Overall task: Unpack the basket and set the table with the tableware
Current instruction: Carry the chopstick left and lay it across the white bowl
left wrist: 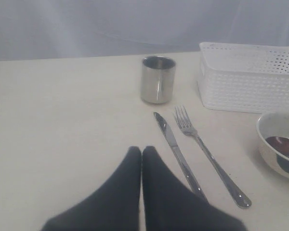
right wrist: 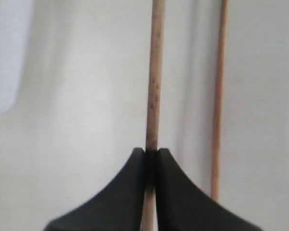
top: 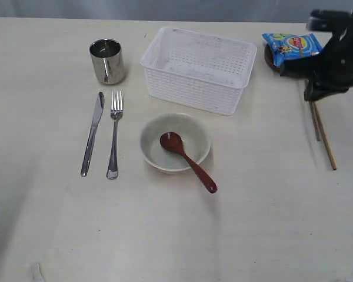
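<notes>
Right gripper [right wrist: 151,153] clenched on a chopstick [right wrist: 154,72], pads [right wrist: 130,183] pinching it from both sides near the middle; second chopstick [right wrist: 219,96] lies just beside it, roughly parallel, not touched by the pads. In the exterior view the right gripper [top: 316,94] is down at the chopsticks [top: 326,141], on the right side of the table [top: 253,229]; both sticks run toward the near edge, slightly splayed; can't tell there which one is pinched, or whether it is off the surface.

Left gripper [left wrist: 141,150] shut tight, fingertips pressed together, nothing between them; it hangs well away from the knife [left wrist: 179,156] and fork.

Basket [top: 188,91] upright at far centre; cup [top: 107,60] upright to its left, apart from it. Knife [top: 92,134] and fork [top: 114,138] lie side by side in front of the cup, parallel, close but not touching; fork on the bowl side, tines toward the far edge. Bowl [top: 150,150] just in front of the basket with a small gap; spoon [top: 191,164] in it, head on the bowl floor, handle leaning over the near-right rim and out past it. Chip packet [top: 292,47] right of the basket, lying on the plate [top: 269,61]; only a dark sliver of rim shows; the right arm covers the plate's right side.

Left wrist view also has cup [left wrist: 158,79], fork [left wrist: 214,162], basket [left wrist: 250,84], bowl [left wrist: 265,149], spoon [left wrist: 279,143] head inside the bowl.
</notes>
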